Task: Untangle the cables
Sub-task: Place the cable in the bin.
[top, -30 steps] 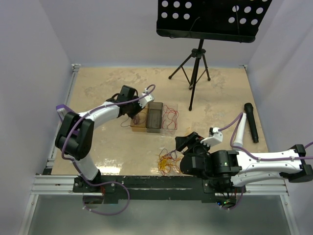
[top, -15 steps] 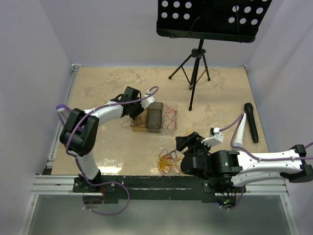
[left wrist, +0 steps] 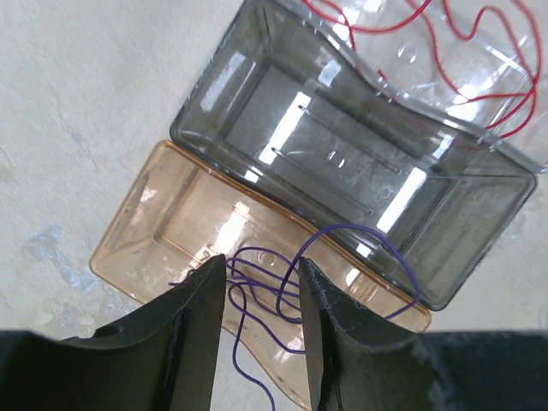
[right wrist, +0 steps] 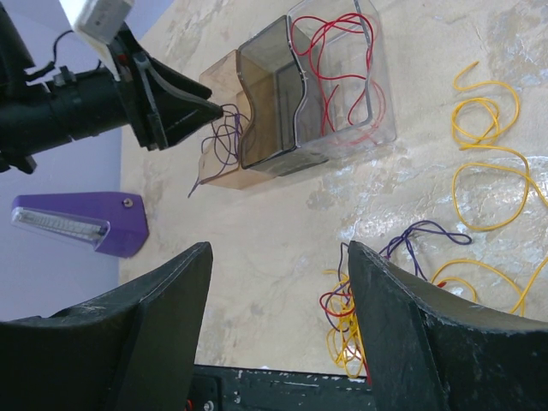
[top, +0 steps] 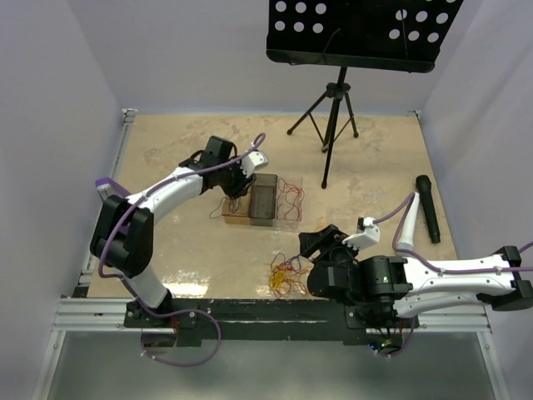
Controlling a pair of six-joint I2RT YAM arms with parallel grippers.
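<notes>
Three small trays stand side by side: amber (top: 236, 210), grey (top: 263, 200) and clear (top: 290, 198). My left gripper (top: 237, 185) hangs open just above the amber tray (left wrist: 171, 223), its fingers apart around loose loops of a purple cable (left wrist: 342, 231) that lies in the tray and spills over its rim. A red cable (left wrist: 479, 43) lies in the clear tray (right wrist: 377, 86). A tangle of yellow, red and purple cables (top: 287, 277) sits at the near table edge. My right gripper (right wrist: 278, 253) stands wide open over the table just behind and right of that tangle (right wrist: 342, 317), holding nothing. Loose yellow cable (right wrist: 488, 171) lies farther right.
A black microphone (top: 428, 208) lies at the right side of the table. A music stand's tripod (top: 333, 125) is at the back. A purple wedge-shaped piece (right wrist: 86, 224) sits at the left edge. The black frame rail (top: 250, 312) borders the near edge.
My left gripper has gone from shut to open over the amber tray, and the purple cable now hangs loose between its fingers. The right arm has stayed still.
</notes>
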